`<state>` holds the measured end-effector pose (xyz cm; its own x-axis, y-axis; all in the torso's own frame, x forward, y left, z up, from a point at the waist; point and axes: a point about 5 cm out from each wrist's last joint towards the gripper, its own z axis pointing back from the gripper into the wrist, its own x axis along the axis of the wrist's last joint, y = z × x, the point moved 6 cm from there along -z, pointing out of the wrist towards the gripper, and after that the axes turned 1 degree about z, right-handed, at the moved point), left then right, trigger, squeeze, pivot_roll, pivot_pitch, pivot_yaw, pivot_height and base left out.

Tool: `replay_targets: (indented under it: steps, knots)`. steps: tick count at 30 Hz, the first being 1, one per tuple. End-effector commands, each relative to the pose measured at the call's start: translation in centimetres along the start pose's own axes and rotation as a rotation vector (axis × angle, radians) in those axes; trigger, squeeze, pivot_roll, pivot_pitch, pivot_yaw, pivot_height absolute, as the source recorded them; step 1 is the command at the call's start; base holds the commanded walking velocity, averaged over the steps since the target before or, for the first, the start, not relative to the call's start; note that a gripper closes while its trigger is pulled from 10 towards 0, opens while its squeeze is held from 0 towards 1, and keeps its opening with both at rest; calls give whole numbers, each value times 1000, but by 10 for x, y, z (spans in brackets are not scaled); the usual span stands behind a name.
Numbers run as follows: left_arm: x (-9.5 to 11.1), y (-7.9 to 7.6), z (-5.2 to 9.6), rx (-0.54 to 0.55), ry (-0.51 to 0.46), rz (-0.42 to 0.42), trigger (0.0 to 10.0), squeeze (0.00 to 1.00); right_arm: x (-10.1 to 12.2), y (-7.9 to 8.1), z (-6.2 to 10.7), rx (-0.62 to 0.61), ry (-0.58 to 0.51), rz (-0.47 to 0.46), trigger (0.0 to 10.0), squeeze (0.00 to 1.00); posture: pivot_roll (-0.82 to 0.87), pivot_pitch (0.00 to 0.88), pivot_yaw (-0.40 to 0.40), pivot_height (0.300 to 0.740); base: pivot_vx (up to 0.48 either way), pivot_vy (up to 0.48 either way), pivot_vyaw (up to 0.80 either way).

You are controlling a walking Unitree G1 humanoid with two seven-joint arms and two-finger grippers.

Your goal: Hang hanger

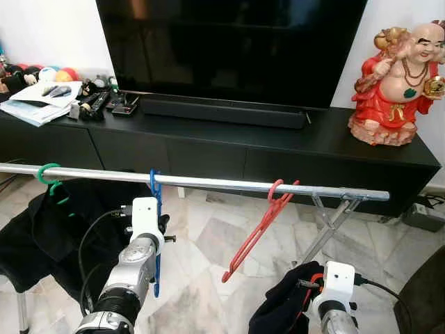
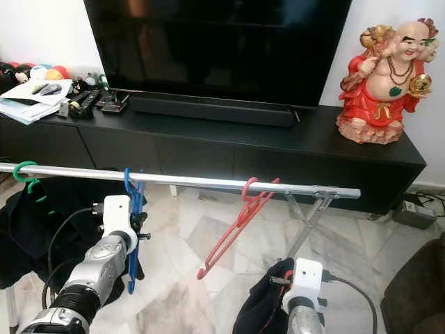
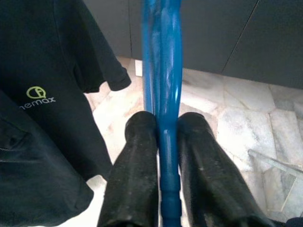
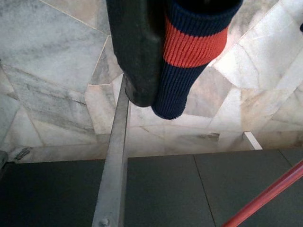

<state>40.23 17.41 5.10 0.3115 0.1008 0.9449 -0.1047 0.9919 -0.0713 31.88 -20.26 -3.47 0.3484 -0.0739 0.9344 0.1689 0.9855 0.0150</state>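
Observation:
A blue hanger (image 1: 156, 236) hangs by its hook from the silver rail (image 1: 208, 182). My left gripper (image 3: 168, 125) is shut on its lower part, one black finger (image 3: 137, 165) on each side of the blue bar. To the right, a red hanger (image 1: 257, 233) hangs tilted from the same rail. My right gripper (image 1: 308, 287) is low, below the rail's right end, shut on a dark navy garment (image 1: 278, 309) with an orange-striped cuff (image 4: 194, 47). The cuff sits against one black finger (image 4: 137, 52).
A green hanger (image 1: 47, 174) carrying a black shirt (image 1: 42, 236) hangs at the rail's left end. The rail's folding legs (image 1: 330, 226) stand on the right. Behind it are a black TV cabinet (image 1: 278, 149), a TV (image 1: 229, 42) and a red figurine (image 1: 393, 83). The floor is marble.

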Motion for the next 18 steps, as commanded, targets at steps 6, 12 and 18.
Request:
replay_targets:
  steps: [6,12,18]
  knots:
    - [6,2,-1,11,-25,-23,0,0,4,2,-2,6,-11,3,10000,0,83,25,7,740,0,0,0]
    - [13,1,-1,2,-61,-26,0,0,4,3,-2,8,-11,4,10000,0,86,26,6,740,0,0,0]
    - [15,2,2,-30,-99,-77,0,0,4,3,-2,7,-12,2,10000,0,85,24,5,740,0,0,0]
